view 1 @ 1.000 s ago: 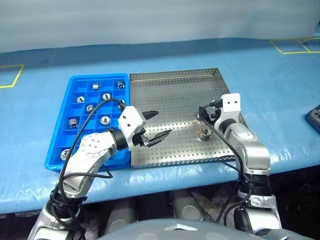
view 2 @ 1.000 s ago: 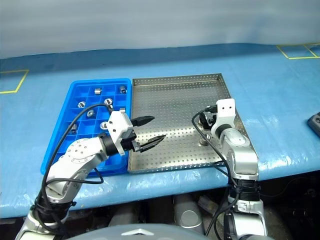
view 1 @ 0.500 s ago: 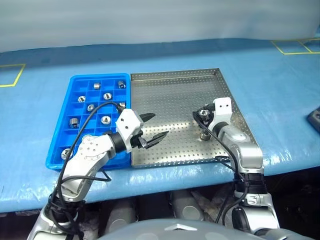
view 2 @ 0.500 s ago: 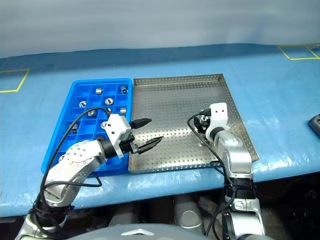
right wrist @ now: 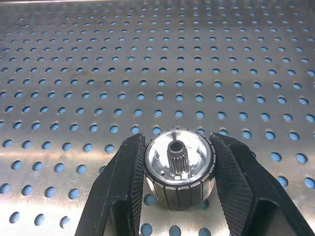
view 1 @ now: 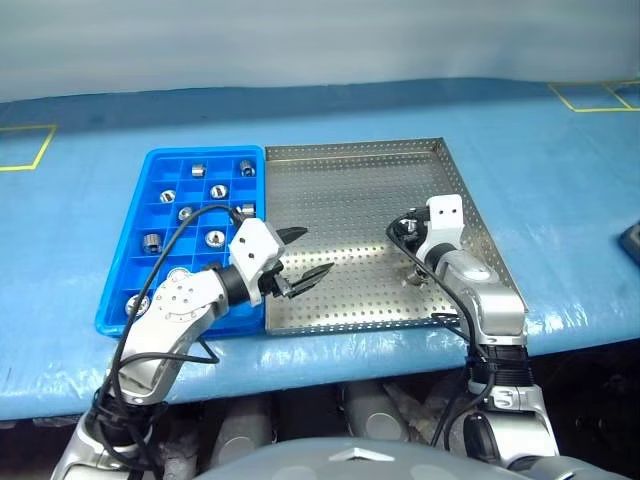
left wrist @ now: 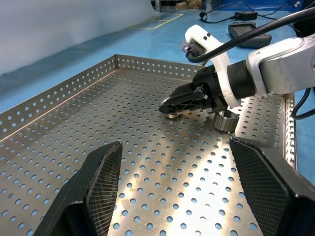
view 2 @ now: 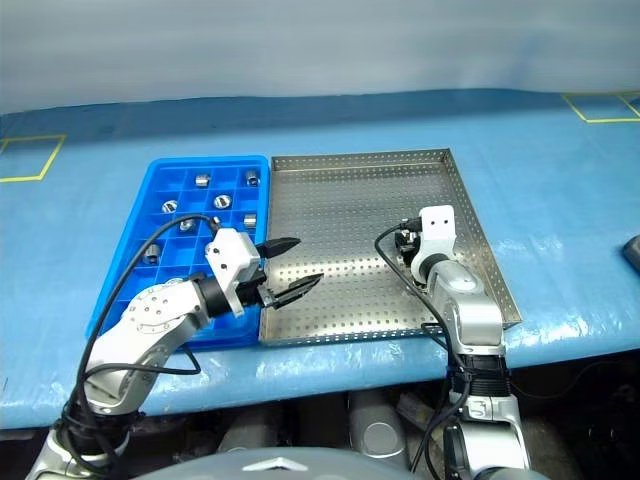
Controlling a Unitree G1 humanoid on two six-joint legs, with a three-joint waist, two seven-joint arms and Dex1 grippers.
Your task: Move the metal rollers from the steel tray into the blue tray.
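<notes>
I see one small shiny ribbed metal roller point(right wrist: 178, 172) clamped between my right hand's point(right wrist: 179, 184) fingers, on the perforated steel tray point(view 1: 340, 190) near its right rim. My left hand point(view 1: 305, 256) hangs open over the tray's left edge, beside the blue compartment tray point(view 1: 160, 160) holding other rollers; the perforated floor between the hands is bare.

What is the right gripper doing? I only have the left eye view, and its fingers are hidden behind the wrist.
Observer: In the right wrist view, the right gripper is shut on a metal roller, with one finger on each side.
Operator: Which way is the roller sitting?
Observer: It stands on end on the steel tray, with its toothed centre hole facing up.
Operator: Any other rollers in that tray?
Observer: The left wrist view shows another roller standing beside that gripper's wrist.
</notes>
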